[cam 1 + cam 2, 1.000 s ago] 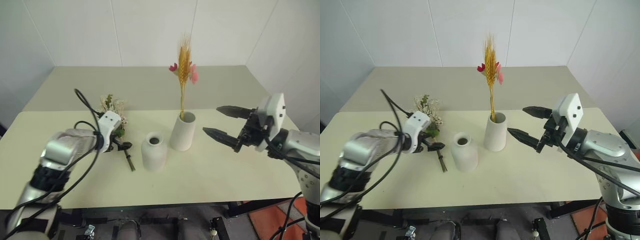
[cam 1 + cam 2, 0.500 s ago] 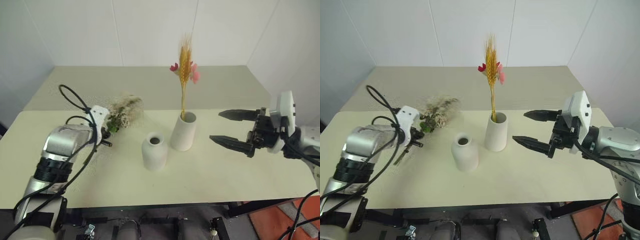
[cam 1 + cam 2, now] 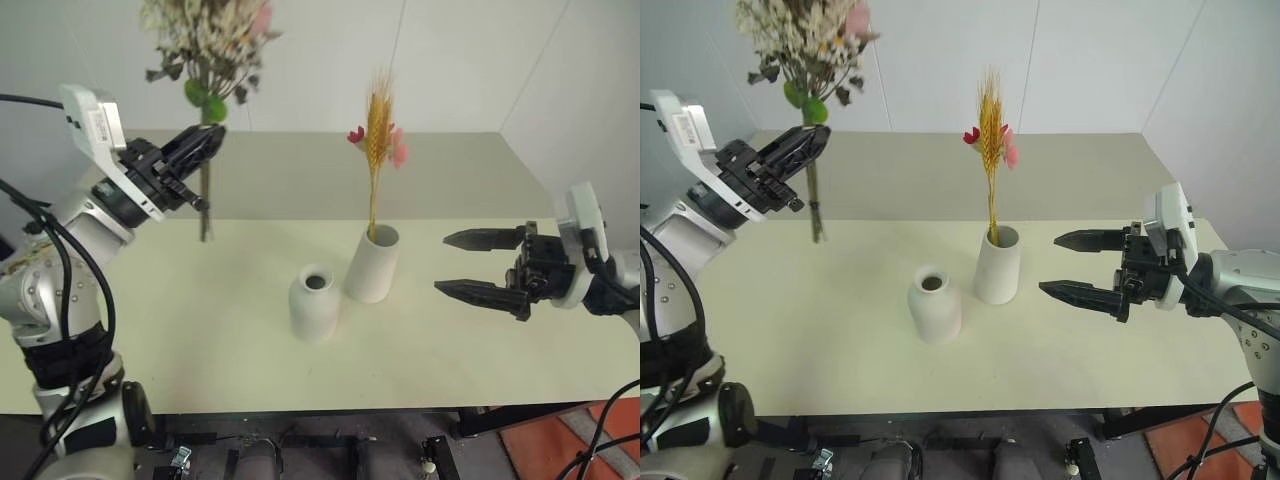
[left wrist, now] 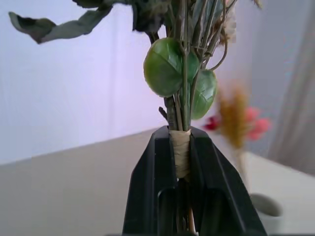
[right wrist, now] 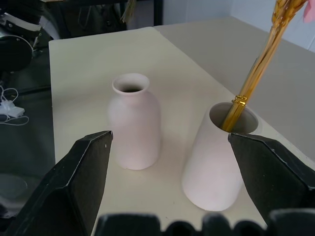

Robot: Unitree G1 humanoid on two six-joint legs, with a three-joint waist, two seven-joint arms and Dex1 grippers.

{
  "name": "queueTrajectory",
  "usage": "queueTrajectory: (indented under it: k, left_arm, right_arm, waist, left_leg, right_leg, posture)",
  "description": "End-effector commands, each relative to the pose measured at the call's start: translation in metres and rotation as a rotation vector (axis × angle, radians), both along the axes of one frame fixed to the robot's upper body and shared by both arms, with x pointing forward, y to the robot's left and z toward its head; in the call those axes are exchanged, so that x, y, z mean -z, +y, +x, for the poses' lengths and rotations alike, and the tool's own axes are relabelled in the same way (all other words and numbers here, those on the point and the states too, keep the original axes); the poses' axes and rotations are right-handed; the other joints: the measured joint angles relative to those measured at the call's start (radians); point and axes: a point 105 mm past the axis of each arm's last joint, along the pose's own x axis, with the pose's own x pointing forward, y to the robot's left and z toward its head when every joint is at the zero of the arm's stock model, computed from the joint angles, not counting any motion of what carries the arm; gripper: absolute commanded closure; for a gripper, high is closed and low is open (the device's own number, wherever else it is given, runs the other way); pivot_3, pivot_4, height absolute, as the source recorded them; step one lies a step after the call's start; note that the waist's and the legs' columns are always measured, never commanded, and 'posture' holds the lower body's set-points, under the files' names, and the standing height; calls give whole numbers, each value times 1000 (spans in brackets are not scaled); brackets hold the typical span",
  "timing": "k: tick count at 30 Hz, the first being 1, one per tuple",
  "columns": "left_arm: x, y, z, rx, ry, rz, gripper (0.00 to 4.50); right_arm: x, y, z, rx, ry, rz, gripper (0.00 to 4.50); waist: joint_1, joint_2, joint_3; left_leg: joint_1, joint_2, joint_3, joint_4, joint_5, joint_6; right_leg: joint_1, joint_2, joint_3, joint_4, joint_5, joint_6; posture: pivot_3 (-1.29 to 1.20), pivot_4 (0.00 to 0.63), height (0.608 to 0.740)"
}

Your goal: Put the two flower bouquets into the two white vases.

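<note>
The bushy bouquet of cream-white blossoms, green leaves and a pink rose on dark stems (image 3: 205, 60) stood upright in the air at about ten o'clock from the two vases, its blooms reaching the top edge of the head views and its stem ends hanging free above the pale cream table (image 3: 200, 330). Two round green leaves sat just above a band of tan wrapping on the stems. The slender bunch of yellow straw stems with a wheat spike and pink flowers (image 3: 989, 150) stood in the taller tapered matte white vase with the wide mouth (image 3: 996, 266), leaning against its rim. At about seven o'clock from that vase, just beside it but apart, stood the short rounded matte white bottle vase with a narrow neck (image 3: 934, 304), its dark mouth holding nothing.

The left gripper (image 3: 197, 148) was clenched on the bushy bouquet, its two black fingers (image 4: 147, 187) pressing the tan wrapping from both sides. The right gripper (image 3: 1075, 265) hung at three o'clock from the tall vase, well apart from it, its jaws spread wide and holding nothing, the fingers pointing toward the vases.

No brand, label or writing could be read on the vases or bouquets.
</note>
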Motion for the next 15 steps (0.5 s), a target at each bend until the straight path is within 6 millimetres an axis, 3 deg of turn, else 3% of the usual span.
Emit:
queueTrajectory:
  k: [1, 7, 15]
  left_arm:
    - [-16, -24, -21, 194, -65, -90, 4424]
    - [-3, -63, -17, 354, -4, -159, 4424]
    - [31, -84, 4, 404, 66, -90, 4424]
  right_arm:
    - [-10, -2, -5, -22, -21, -3, 0]
    - [-9, -3, -8, -14, -25, -16, 0]
    - [-10, -6, -11, 14, -38, -17, 0]
  waist:
    - [-2, 0, 0]
    - [-3, 0, 0]
    - [-5, 0, 0]
  left_leg:
    - [1, 0, 0, 1, 0, 0]
    - [9, 0, 0, 1, 0, 0]
    - [10, -1, 0, 1, 0, 0]
  right_leg:
    - [2, 0, 0, 0, 0, 1]
    - [11, 0, 0, -2, 0, 1]
    - [11, 0, 1, -2, 0, 1]
  posture:
    - [0, 150, 740]
    - [0, 150, 740]
    - [0, 150, 740]
